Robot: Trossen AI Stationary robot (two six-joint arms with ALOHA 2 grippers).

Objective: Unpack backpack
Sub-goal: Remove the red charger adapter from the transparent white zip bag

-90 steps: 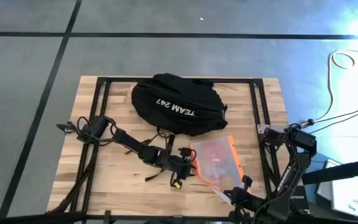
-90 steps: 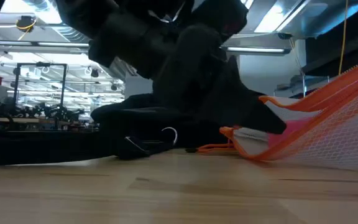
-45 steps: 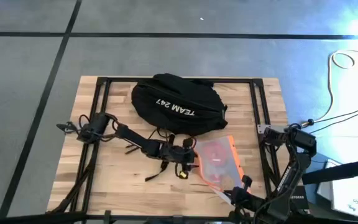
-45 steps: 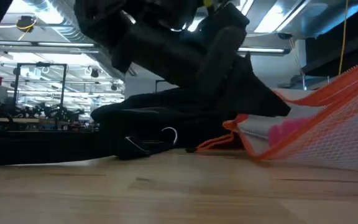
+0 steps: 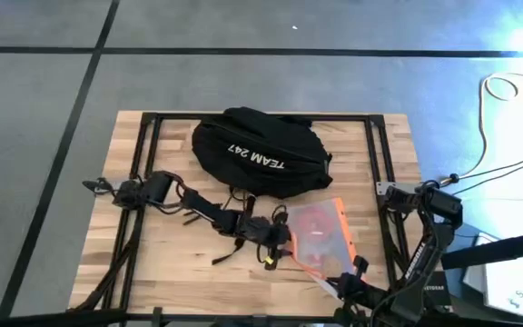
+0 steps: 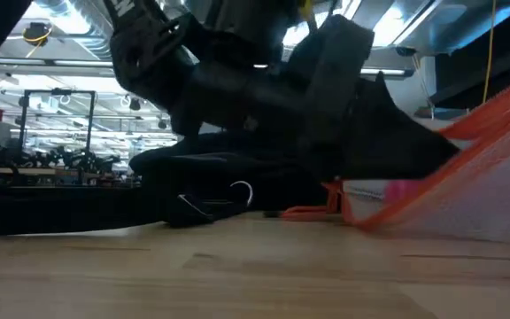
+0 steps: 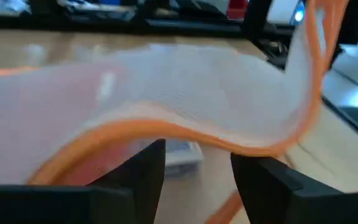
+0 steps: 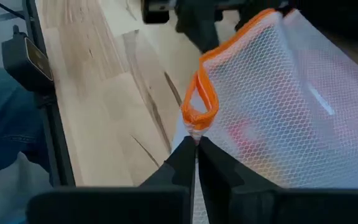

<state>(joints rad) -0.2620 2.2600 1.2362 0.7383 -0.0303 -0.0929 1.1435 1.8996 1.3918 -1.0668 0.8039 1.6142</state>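
The black backpack (image 5: pixel 260 152) with white "TEAM 247" lettering lies at the table's far middle. Just near of it lies a white mesh pouch (image 5: pixel 319 232) with orange trim and reddish things inside. My left gripper (image 7: pixel 197 155) reaches in level from the table's left and stands open at the pouch's left edge (image 5: pixel 284 238). My right gripper (image 8: pixel 196 146) is at the pouch's near right corner, shut on it. In the low view the pouch (image 6: pixel 467 195) slants upward toward the right. My left gripper comes level from the table's left; the pouch's orange-trimmed edge (image 7: pixel 185 132) curves across just beyond both open fingertips. Whether they touch it, I cannot tell. My right gripper pinches the pouch's corner just below its small orange loop (image 8: pixel 199 112) between its two shut fingers. That corner is raised off the table.
Black frame rails (image 5: pixel 149 163) run along the table's left, right and far sides. A backpack strap with a metal ring (image 6: pixel 242 190) trails near the left arm. Bare wood (image 5: pixel 171 263) lies at the near left.
My left gripper has gone toward the table's right edge, closing in on the pouch's left edge and rising slightly. The pouch's orange left edge has shifted a little to the right; its held corner has stayed put.
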